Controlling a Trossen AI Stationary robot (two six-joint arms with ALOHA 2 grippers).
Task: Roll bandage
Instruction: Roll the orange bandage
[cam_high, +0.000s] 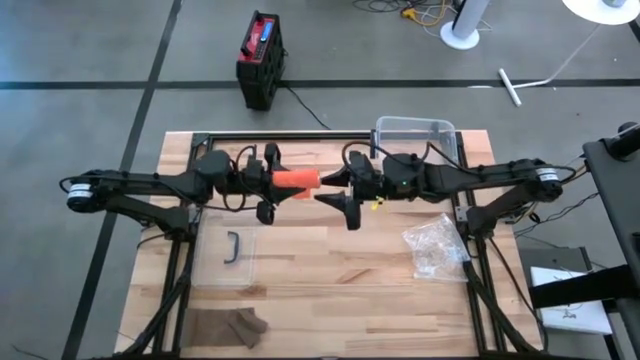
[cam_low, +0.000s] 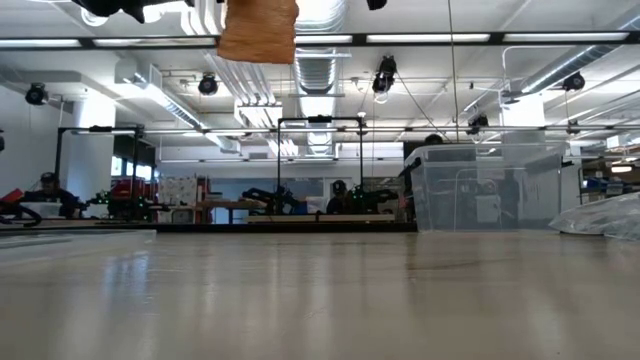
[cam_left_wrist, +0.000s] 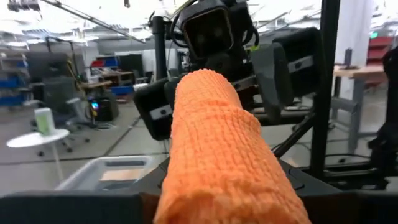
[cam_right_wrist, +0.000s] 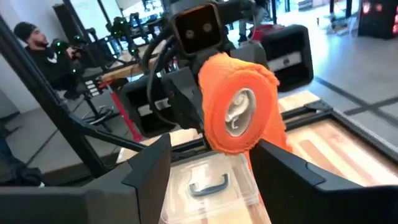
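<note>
An orange bandage roll (cam_high: 296, 181) hangs level high above the middle of the table, between my two grippers. My left gripper (cam_high: 270, 181) comes from the table's left and is shut on the roll. My right gripper (cam_right_wrist: 211, 148) faces it from the table's right and is open. Its two fingers (cam_left_wrist: 155, 111) stand just short of the roll's free end (cam_right_wrist: 238, 112). The low view shows only the roll's underside (cam_low: 258, 30) at the picture's top. A loose bit of bandage (cam_right_wrist: 278, 134) hangs beside the roll. My left gripper holds the bandage roll by its left end (cam_high: 281, 181), coming level from the table's left, with the fingers lying along the roll. The place of contact is hidden by the roll itself in the left wrist view. The roll (cam_left_wrist: 217, 143) sticks out level toward my right gripper, lifted clear of the table.
A clear lid with a dark handle (cam_high: 230, 250) lies on the table's near left, and a brown cloth (cam_high: 232, 325) lies at the near edge. A clear bin (cam_high: 415, 132) stands at the far right, and a crumpled plastic bag (cam_high: 435, 248) lies to the right. A black-and-red box (cam_high: 262, 55) is on the floor beyond.
</note>
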